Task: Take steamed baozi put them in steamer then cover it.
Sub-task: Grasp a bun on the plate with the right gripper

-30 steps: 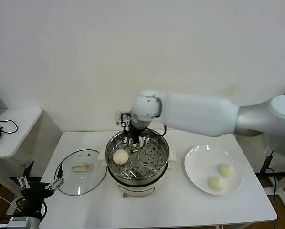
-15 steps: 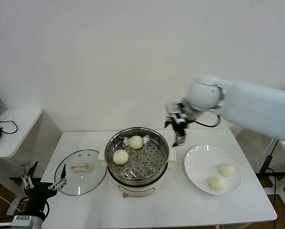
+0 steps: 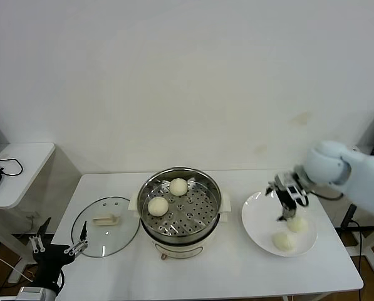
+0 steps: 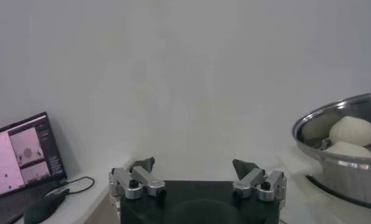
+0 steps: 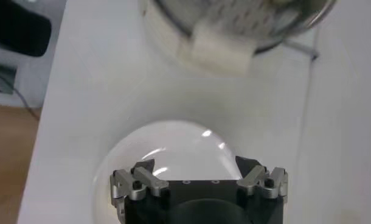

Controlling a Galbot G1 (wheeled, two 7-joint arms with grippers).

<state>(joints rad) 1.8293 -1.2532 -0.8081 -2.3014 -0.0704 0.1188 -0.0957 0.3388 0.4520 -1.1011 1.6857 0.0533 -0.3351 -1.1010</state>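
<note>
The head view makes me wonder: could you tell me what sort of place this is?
Probably a lab or test room dressed as a kitchen corner: a plain white table against a bare wall holds only the steamer, its lid and a plate, while a side desk carries a laptop.

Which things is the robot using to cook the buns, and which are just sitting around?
For the job:
- round cream-white dough buns
- shiny steel steamer basket
- clear glass lid
- flat white plate
- right tool, open above the plate

Just lying about:
- small white side table
- black cable
- left tool, open, parked low
</note>
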